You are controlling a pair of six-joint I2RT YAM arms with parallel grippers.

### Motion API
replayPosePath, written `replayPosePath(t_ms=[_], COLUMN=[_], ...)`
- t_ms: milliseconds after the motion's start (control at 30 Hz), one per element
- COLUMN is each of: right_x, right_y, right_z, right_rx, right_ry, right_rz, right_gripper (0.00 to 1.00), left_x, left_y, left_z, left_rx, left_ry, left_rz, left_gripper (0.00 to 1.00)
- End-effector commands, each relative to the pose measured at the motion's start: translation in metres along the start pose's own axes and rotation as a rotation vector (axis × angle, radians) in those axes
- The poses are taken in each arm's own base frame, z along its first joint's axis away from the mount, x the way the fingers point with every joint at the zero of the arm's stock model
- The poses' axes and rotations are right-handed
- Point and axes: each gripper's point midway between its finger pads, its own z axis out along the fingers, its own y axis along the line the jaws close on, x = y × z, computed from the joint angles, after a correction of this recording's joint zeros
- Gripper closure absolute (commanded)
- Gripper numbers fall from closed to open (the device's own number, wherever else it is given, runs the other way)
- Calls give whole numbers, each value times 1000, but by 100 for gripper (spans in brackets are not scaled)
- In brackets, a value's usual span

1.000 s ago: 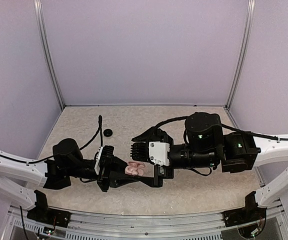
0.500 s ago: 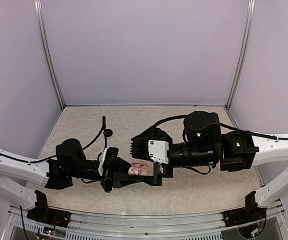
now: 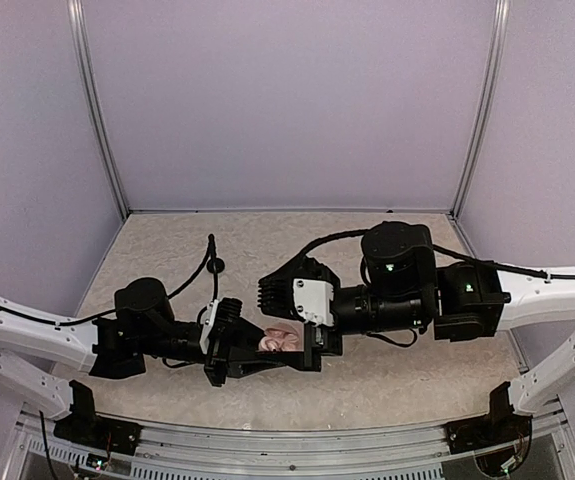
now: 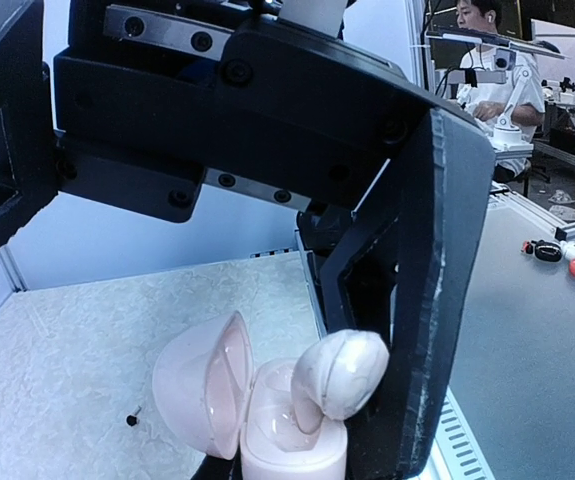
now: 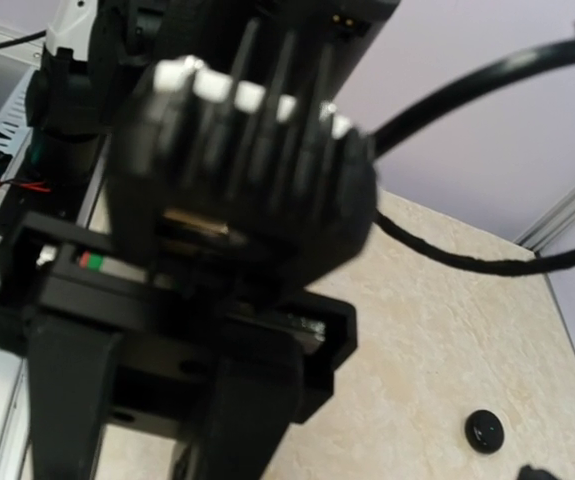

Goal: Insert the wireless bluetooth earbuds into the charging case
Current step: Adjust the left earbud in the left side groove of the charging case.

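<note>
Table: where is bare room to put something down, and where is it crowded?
Free: the far strip of the table along the back wall, right of the black puck; also the strip between the right arm and the near rail. Crowded: the middle, where the left arm meets it at the charging case.

Bright, even light; right wrist view blurred.
</note>
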Motion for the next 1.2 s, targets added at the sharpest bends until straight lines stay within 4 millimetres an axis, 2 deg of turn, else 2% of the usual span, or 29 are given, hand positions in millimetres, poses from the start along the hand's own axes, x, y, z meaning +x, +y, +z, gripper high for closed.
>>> replayPosePath(t_ms=[0, 433, 500, 633, 1167], right_x=[-8, 1, 3, 9, 15], right_y=[-15, -10, -18, -20, 1], right_z=[1, 4, 1, 2, 13], right_rx=[23, -43, -48, -61, -195], right_ry=[-44, -66, -93, -88, -93], right_rz=[40, 136, 198, 244, 320], right_gripper=[0, 0, 0, 0, 1], left_x=[-17, -20, -20, -20, -20], left_y=[-5, -5, -4, -3, 1], left_z=[7, 7, 6, 6, 5], left_rx=[22, 14, 9, 5, -18], left_ry=[-32, -35, -35, -33, -28], left_rz=[49, 67, 71, 75, 79], left_gripper=[88, 88, 88, 89, 89])
